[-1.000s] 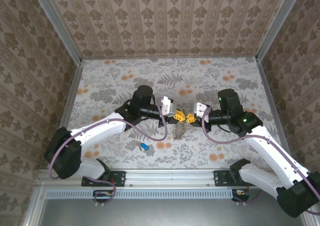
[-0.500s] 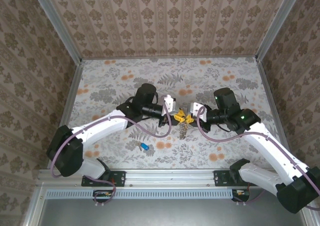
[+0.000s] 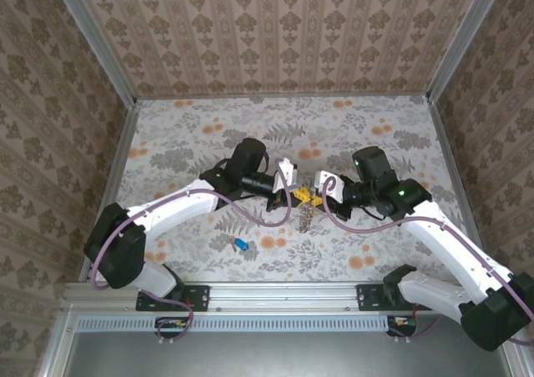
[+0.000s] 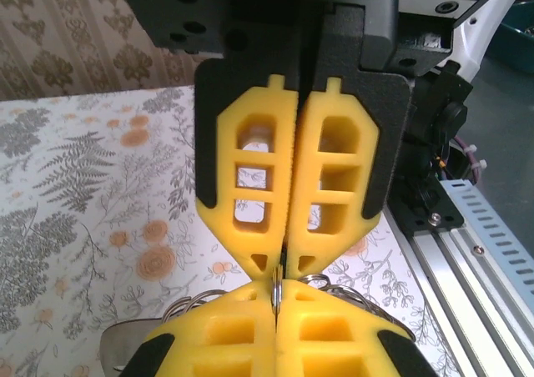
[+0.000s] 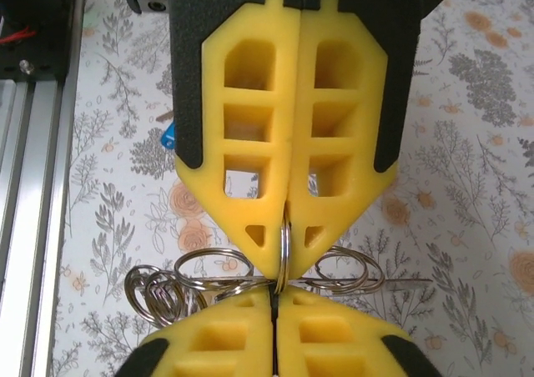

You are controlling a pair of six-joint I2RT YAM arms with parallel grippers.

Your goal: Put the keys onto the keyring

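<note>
Over the last second I saw the grippers close in. The left gripper (image 3: 295,196) and right gripper (image 3: 316,197) now meet tip to tip, each pinched tight on the keyring (image 3: 306,216), which dangles between them. The blue-headed key (image 3: 241,244) lies unmoved on the table (image 3: 375,135), so I judge threading has not begun.

Glossy metal keyring (image 5: 284,256), matt yellow plastic right claw pads (image 5: 334,96), matt printed tabletop (image 5: 467,185), brushed aluminium rail (image 5: 42,227)
</note>
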